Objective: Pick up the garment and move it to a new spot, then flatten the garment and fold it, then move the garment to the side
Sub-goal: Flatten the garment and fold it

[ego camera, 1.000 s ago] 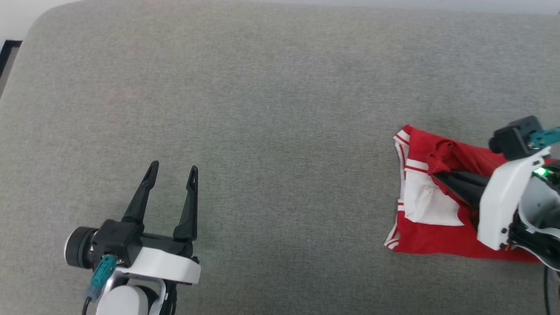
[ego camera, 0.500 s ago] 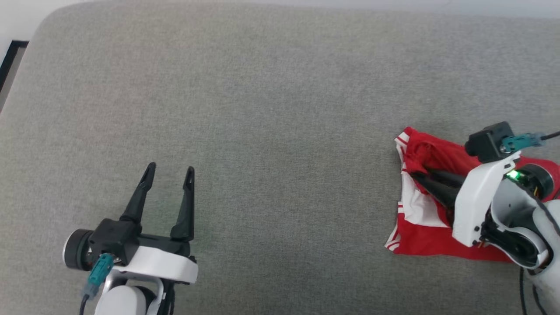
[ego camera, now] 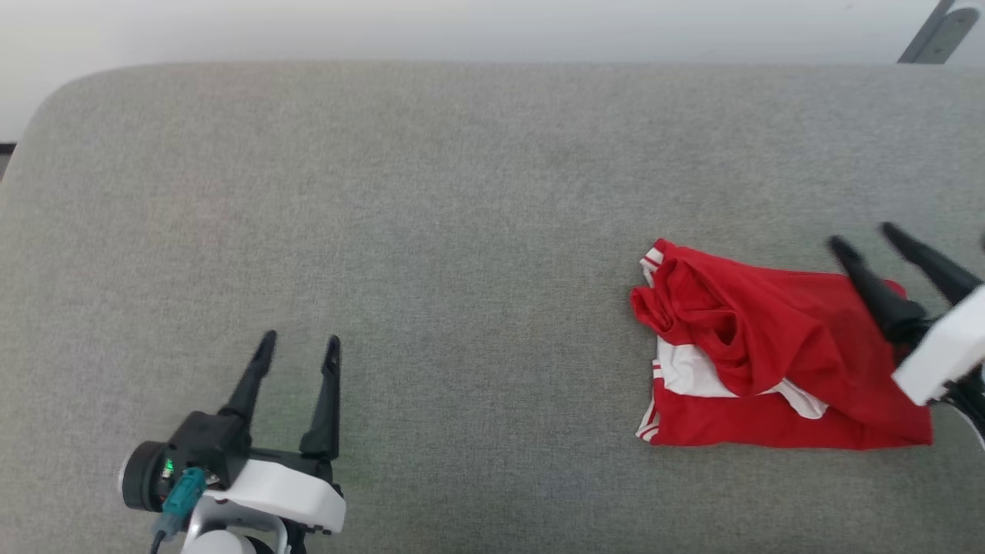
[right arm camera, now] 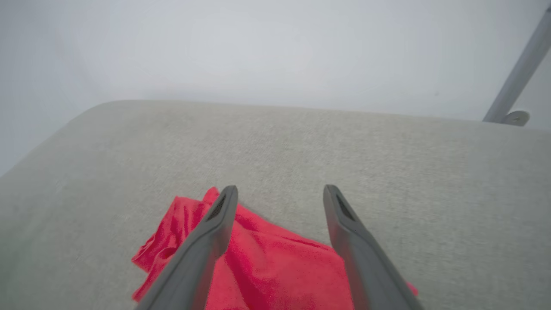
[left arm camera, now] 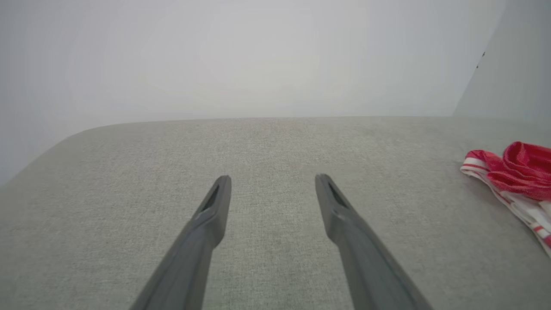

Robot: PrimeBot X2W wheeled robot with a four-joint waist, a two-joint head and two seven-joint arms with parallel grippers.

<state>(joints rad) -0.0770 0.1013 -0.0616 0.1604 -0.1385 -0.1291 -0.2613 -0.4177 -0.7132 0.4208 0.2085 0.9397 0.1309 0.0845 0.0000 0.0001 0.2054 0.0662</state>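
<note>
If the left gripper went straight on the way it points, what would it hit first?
Likely nothing: the open left gripper points over the grey fabric surface, perhaps grazing it further on. The crumpled red-and-white garment lies off to its right.

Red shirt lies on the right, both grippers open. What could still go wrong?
The garment has a bunched top layer and a white sleeve poking out, so the fold may slump open. The right gripper, open, hangs over its right edge; a low move could snag the cloth.
</note>
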